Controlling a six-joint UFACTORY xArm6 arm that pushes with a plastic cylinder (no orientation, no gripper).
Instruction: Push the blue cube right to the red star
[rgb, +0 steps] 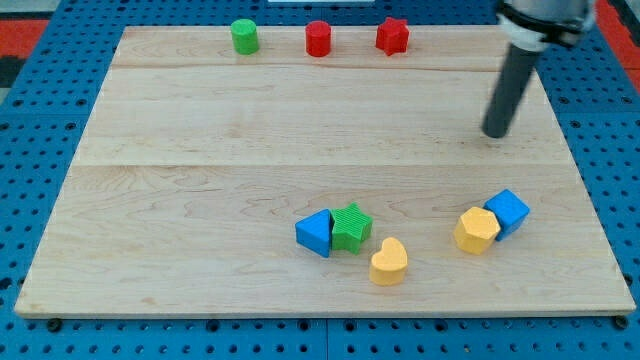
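The blue cube sits at the wooden table's four o'clock, touching a yellow hexagonal block. My tip, a bare rod with no hand, hovers at its twelve o'clock. The red star lies far off at eleven; a push may drag the yellow block along.

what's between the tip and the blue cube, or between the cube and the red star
Nothing visible stands in either path. My tip is above the blue cube in the view, with bare board between. The yellow block touches the cube's lower left, off the line to the red star at the view's top.
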